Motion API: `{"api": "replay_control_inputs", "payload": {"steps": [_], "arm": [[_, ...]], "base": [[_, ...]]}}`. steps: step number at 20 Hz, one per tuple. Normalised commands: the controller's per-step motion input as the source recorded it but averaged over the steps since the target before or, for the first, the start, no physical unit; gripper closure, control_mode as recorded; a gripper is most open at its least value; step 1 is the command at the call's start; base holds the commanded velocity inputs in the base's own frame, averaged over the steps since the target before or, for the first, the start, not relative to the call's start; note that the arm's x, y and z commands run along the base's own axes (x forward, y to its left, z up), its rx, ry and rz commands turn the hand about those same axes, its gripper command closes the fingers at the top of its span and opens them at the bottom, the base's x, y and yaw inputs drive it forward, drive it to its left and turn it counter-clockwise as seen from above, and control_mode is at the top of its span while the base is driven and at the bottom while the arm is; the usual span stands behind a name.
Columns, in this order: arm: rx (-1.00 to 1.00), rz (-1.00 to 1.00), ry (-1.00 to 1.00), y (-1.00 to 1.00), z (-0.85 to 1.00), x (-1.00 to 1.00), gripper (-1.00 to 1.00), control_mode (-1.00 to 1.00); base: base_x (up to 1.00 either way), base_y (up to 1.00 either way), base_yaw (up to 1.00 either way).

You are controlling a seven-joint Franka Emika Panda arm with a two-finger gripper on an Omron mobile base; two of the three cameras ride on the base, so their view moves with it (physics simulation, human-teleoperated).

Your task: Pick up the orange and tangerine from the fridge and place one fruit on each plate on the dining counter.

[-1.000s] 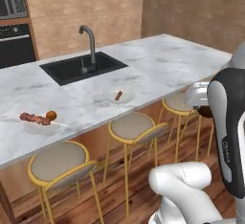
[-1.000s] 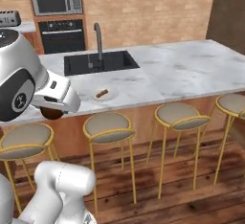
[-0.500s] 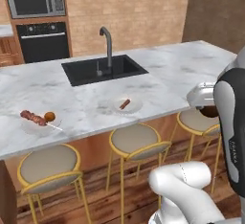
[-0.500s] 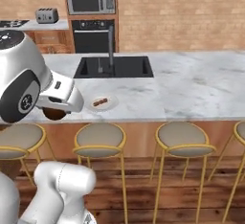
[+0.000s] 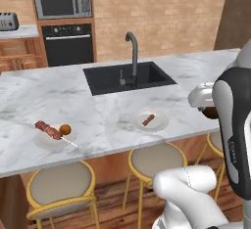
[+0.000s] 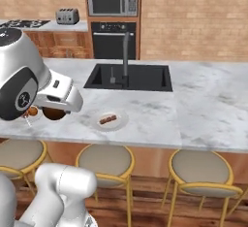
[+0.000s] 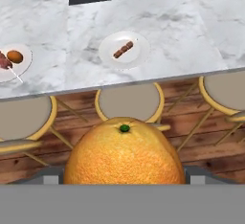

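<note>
The base has swung to face the dining counter (image 5: 29, 96) squarely. The gripper (image 7: 124, 182) stays clamped on the orange (image 7: 124, 153) off the front edge, above the stools; both plates (image 7: 124, 50) sit near that edge.

Two round whitish plates (image 5: 149, 120) (image 5: 55, 136) sit apart on the long white-grey marble table (image 5: 108, 110), before the black inset sink (image 5: 128, 77). Round tan-seated stools (image 5: 61, 186) line up below its front edge.
</note>
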Motion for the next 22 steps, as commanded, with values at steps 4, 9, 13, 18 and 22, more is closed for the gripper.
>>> {"api": "replay_control_inputs", "payload": {"steps": [4, 9, 13, 18, 22], "arm": [[0.00, 0.00, 0.00, 0.00, 0.00, 0.00, 1.00, 1.00], [0.00, 0.00, 0.00, 0.00, 0.00, 0.00, 1.00, 1.00], [0.00, 0.00, 0.00, 0.00, 0.00, 0.00, 1.00, 1.00], [0.00, 0.00, 0.00, 0.00, 0.00, 0.00, 1.00, 1.00], [0.00, 0.09, 0.05, -0.26, -0.20, 0.66, 1.00, -1.00]], "base": [[0.99, -0.34, 0.36], [0.82, -0.32, 0.38], [0.64, -0.14, 0.22], [0.38, -0.29, 0.14], [0.00, 0.00, 0.00]]}}
